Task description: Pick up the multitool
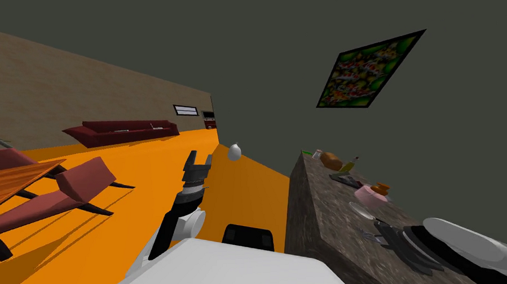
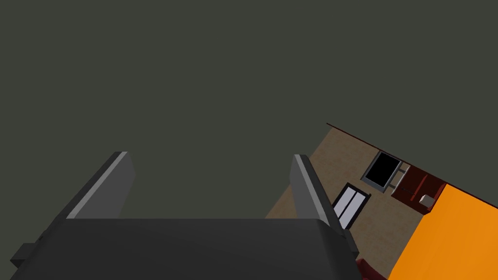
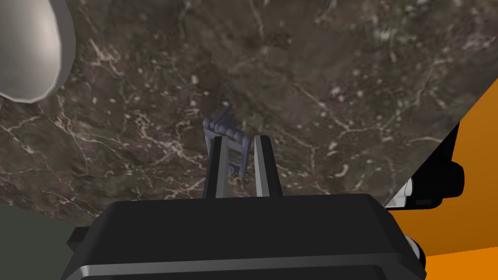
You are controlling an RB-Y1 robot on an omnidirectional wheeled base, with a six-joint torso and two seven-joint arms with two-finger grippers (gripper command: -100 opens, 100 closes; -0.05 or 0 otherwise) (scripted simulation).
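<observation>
The right pincer (image 3: pixel 240 140) has the blue-grey multitool (image 3: pixel 223 127) beyond its fingers, over the dark marbled surface (image 3: pixel 340 73). The left pincer (image 2: pixel 210 154) is wide open.

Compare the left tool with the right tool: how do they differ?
The left tool has its fingers spread wide with nothing between; the right tool has them a narrow gap apart in front of the bluish-grey multitool. The left tool hangs above the orange floor; the right tool is down at the dark marbled counter. Both have thin grey fingers on a dark box.
</observation>
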